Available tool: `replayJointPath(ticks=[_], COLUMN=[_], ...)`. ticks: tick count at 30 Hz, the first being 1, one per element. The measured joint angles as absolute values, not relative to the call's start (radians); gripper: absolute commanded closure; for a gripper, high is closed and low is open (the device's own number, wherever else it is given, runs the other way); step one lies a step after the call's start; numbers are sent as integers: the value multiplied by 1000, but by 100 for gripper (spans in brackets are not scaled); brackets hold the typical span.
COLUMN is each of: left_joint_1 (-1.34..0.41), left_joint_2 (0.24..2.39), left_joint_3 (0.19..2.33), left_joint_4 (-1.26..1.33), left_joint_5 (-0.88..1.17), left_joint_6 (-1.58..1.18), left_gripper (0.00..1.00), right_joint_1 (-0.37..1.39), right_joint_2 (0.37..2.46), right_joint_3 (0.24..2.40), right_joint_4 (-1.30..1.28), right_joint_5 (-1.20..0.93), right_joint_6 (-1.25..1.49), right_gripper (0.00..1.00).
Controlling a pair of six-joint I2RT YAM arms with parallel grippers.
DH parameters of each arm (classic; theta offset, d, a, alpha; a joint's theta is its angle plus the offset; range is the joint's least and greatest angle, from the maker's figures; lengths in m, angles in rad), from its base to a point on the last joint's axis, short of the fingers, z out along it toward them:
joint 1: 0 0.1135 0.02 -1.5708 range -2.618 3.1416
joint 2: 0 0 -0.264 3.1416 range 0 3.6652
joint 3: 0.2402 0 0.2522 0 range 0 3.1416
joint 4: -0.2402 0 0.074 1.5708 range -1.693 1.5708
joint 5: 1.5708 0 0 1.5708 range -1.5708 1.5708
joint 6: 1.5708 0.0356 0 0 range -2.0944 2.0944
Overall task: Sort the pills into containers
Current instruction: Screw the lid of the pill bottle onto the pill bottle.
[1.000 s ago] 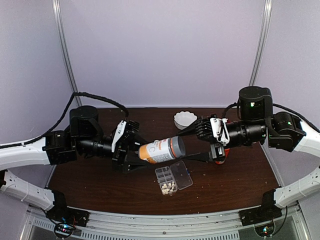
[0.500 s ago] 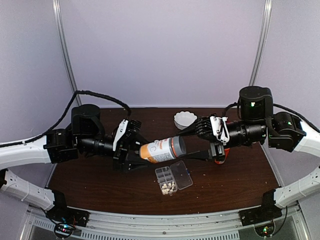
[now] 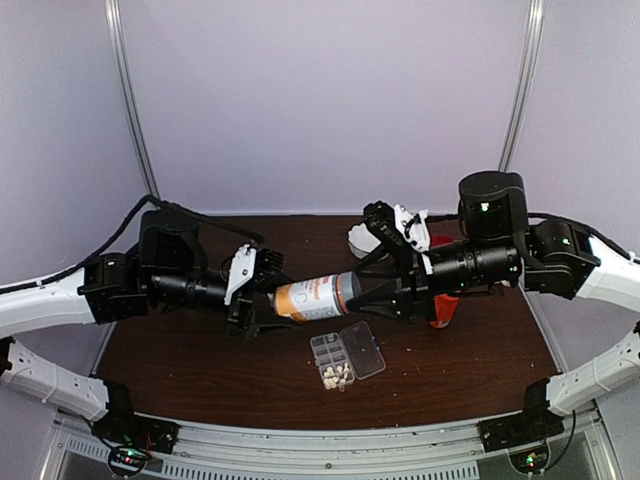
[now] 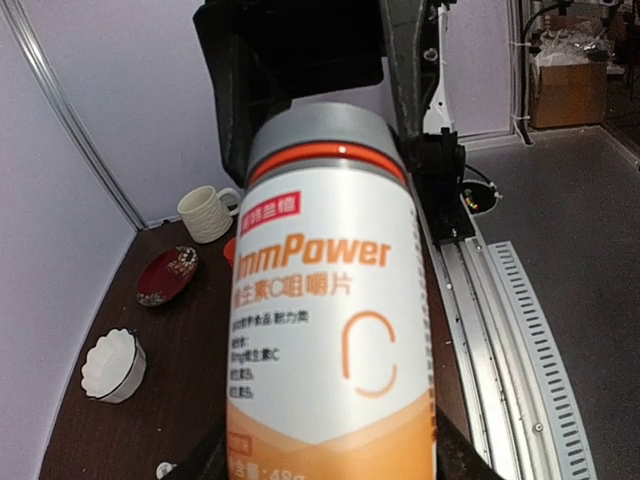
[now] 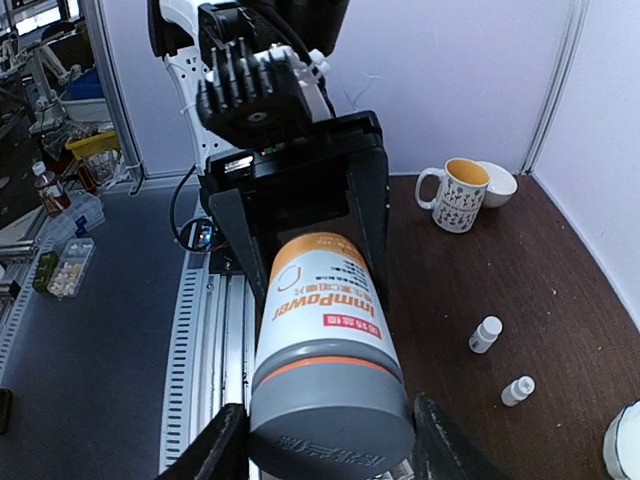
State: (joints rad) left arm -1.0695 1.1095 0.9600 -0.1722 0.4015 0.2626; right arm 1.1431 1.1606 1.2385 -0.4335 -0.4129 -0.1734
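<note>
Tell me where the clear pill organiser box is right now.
In the top view the organiser box lies on the table near its front middle, between the two arms, just on the near side of the raised orange bottle.

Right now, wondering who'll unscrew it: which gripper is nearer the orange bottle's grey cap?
Right. The right gripper clasps the grey cap; the left gripper holds the orange bottle's opposite end.

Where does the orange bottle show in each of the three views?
Top external: orange bottle at the centre, lying sideways.
Left wrist: bottle fills the centre, grey cap on top.
Right wrist: bottle lower centre, cap nearest.
Shared landmark: the grey cap.
</note>
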Motion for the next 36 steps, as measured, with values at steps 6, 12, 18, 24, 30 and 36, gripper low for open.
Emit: replayJointPath(ticks=[6, 12, 18, 24, 30, 36], left_joint_1=[-1079, -1093, -1066, -1064, -1064, -1064], left_joint_2=[1109, 1109, 1116, 1112, 1110, 1106], left_joint_3=[988, 990, 1011, 1039, 1039, 1050], left_joint_4=[-256, -239, -154, -107, -155, -205], left_joint_5=[303, 171, -21, -8, 99, 284], left_joint_6=[402, 616, 709, 701, 619, 467], left_gripper=[100, 100, 100, 100, 100, 100], right_joint_1=[1141, 1129, 1140, 1141, 1141, 1141], right_joint_2=[1196, 1218, 1216, 1155, 940, 886], right_joint_3=[1258, 1287, 1257, 1249, 1133, 1084], right_joint_4=[-454, -447, -364, -418, -333, -302], right_joint_5=[-388, -338, -430, -332, -227, -283], right_joint_6=[70, 408, 725, 593, 261, -214], right_gripper=[99, 99, 44, 10, 0, 0])
